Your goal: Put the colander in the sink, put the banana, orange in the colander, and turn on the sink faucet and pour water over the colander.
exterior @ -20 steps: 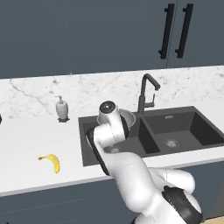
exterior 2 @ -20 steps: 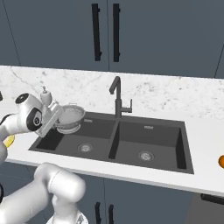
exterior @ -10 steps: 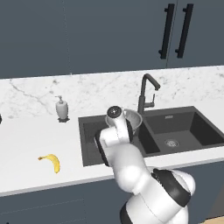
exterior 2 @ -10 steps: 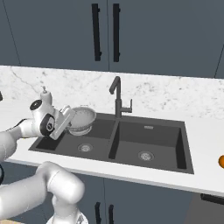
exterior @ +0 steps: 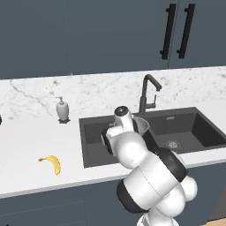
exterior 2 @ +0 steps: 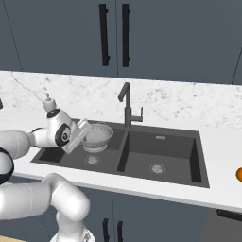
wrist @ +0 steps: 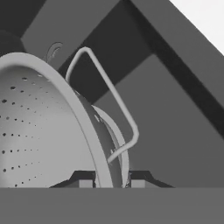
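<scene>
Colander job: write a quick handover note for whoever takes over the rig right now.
End effector: shut on the colander at its rim, holding it over the left basin of the sink, not yet set down.
Banana: on the counter left of the sink.
Orange: on the counter far right of the sink.
Sink faucet: no water running.
Done: colander picked up and brought to the sink.
Left: release the colander in the basin, add banana and orange, turn on the faucet and pour water over it.
</scene>
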